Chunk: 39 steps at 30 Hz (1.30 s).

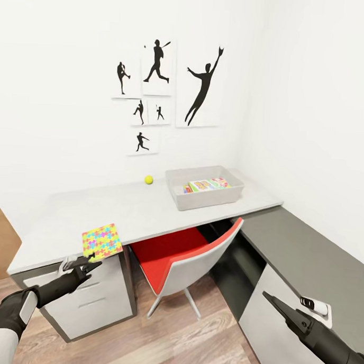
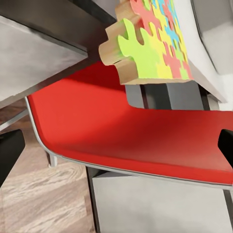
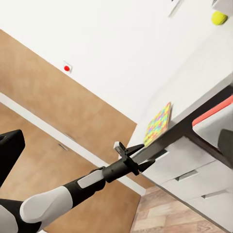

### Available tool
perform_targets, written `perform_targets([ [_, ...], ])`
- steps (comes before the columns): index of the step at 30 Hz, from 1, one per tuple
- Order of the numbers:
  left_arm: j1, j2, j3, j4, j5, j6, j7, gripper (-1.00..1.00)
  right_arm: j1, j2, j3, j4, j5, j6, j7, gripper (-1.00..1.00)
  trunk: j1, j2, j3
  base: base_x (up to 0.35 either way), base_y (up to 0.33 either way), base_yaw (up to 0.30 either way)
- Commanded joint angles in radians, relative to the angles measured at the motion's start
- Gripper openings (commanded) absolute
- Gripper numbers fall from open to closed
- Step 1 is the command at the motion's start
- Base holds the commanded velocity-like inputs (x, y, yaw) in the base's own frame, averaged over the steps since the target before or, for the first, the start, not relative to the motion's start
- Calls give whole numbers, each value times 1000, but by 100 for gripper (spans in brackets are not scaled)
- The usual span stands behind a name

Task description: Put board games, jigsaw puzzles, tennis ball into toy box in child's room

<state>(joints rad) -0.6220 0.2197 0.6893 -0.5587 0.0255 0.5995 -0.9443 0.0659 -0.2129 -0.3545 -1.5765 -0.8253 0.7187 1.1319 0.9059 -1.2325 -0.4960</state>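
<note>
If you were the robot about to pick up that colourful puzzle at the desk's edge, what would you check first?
1. Jigsaw puzzle within reach of left gripper: ok, it overhangs the desk edge just beyond it.
2. Left gripper open: ok.
3. Fingers around the puzzle: not ok, not yet.
4. Chair clear of the arm: ok.
5. Toy box has room: ok, only a few items inside.
6. Tennis ball still outside the box: ok.
</note>
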Motion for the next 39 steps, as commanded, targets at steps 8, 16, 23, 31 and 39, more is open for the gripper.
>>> perform_targets([
  [8, -1, 0, 3, 0, 3, 9, -1, 100, 0, 0, 0, 0, -6, 6, -1, 100, 0, 0, -1, 98, 0, 0],
  [16, -1, 1, 3, 0, 4, 11, -2, 100, 0, 0, 1, 0, -6, 3, -1, 100, 0, 0, -1, 16, 0, 0],
  [23, -1, 1, 4, 0, 6, 12, -5, 100, 0, 0, 2, 0, -6, 3, -1, 100, -27, 49, 21, 2, 0, 0],
  [31, -1, 1, 4, 0, 7, 10, -6, 100, 0, 0, 2, 0, -6, 2, -1, 100, -30, 56, 24, 0, 0, 0],
  [39, -1, 1, 3, 0, 7, 9, -4, 100, 0, 0, 2, 0, -5, 2, -1, 100, -30, 56, 24, 0, 0, 0],
])
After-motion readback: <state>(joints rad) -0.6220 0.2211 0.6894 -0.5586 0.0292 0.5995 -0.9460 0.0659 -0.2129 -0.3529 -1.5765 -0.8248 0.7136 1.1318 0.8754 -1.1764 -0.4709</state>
